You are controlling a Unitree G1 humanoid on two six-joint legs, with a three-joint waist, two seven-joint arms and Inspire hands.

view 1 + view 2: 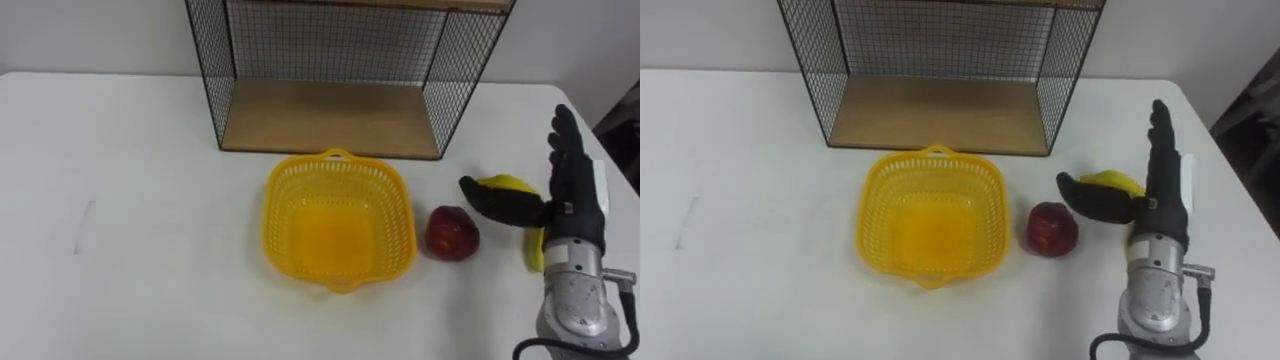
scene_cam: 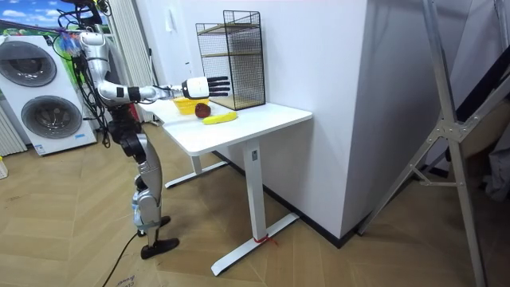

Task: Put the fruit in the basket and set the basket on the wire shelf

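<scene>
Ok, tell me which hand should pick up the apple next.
Right, most likely. The right hand is open and hovers close beside the apple and banana, which both lie to the right of the basket, on the robot's right side.

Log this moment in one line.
right hand open above banana | apple beside basket | basket empty, on table

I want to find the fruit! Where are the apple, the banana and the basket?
apple (image 1: 453, 233), left eye view, its middle
banana (image 1: 512, 184), left eye view, its upper part
basket (image 1: 280, 222), left eye view, its left wall
</scene>
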